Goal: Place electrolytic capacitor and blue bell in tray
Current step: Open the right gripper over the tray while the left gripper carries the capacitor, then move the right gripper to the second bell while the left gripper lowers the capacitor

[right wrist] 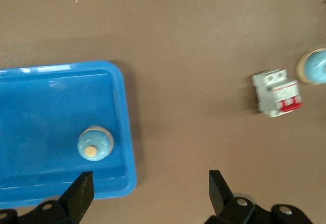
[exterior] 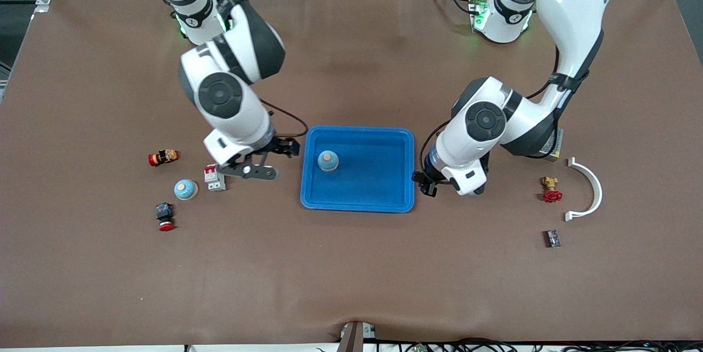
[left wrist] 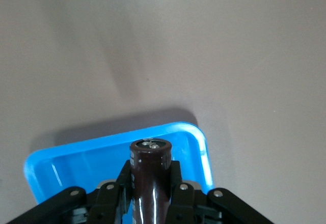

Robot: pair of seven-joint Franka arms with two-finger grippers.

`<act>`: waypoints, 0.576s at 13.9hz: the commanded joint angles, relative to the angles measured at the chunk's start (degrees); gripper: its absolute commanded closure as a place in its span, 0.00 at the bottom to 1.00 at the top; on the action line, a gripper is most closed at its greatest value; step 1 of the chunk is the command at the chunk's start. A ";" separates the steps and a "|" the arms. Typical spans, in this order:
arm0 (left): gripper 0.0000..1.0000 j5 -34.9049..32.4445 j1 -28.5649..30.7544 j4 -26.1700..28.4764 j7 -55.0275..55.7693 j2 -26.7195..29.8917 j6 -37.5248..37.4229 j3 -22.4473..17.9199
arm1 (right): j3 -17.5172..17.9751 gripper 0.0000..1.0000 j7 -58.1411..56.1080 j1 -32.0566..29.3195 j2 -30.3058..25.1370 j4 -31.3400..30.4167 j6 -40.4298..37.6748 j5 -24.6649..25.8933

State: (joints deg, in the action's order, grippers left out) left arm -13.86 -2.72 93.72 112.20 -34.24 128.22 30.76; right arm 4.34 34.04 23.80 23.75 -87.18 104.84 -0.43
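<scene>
The bright blue tray [exterior: 373, 182] lies at the table's middle. A blue bell [exterior: 328, 161] with a tan top sits in it, toward the right arm's end; it also shows in the right wrist view [right wrist: 94, 143]. A second blue bell [exterior: 185, 189] sits on the table toward the right arm's end. My left gripper [exterior: 426, 183] is shut on a dark brown electrolytic capacitor [left wrist: 150, 158], held at the tray's rim [left wrist: 76, 163] toward the left arm's end. My right gripper [exterior: 284, 146] is open and empty, over the table just beside the tray [right wrist: 41, 112].
A white and red circuit breaker [exterior: 214, 177] stands beside the second bell. A small red and orange part [exterior: 163, 157] and a red push button [exterior: 164, 216] lie nearby. A brass valve [exterior: 551, 189], a white curved bracket [exterior: 587, 190] and a dark module [exterior: 552, 238] lie toward the left arm's end.
</scene>
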 commanded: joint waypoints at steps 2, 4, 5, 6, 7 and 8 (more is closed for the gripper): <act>1.00 -1.17 -10.70 -8.45 5.64 -5.47 -1.83 -8.94 | 0.75 0.00 -9.32 -5.33 -1.78 1.49 -3.41 -0.19; 1.00 -1.00 -15.80 -11.79 9.33 -8.46 -1.83 -13.43 | 0.75 0.00 -14.33 -7.79 -1.95 1.49 -4.03 -0.10; 1.00 -0.91 -17.48 -12.41 11.35 -9.25 -1.75 -14.67 | 0.75 0.00 -17.23 -9.20 -1.95 1.49 -4.21 -0.10; 1.00 -0.82 -18.28 -12.51 13.37 -9.52 -1.66 -15.29 | 0.75 0.00 -20.30 -11.04 -1.78 1.23 -4.12 -0.19; 1.00 -0.73 -18.29 -12.51 15.74 -9.70 -1.48 -15.38 | 0.75 0.00 -23.03 -12.53 -1.60 1.14 -4.03 -0.19; 1.00 -0.73 -18.38 -12.51 17.07 -10.40 -1.48 -15.30 | 0.75 0.00 -25.84 -13.94 -1.43 1.05 -4.03 -0.19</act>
State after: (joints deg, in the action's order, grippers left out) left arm -13.87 -20.61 83.77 126.32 -43.11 128.06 16.08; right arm 4.16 13.07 13.04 22.57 -85.68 101.29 -0.44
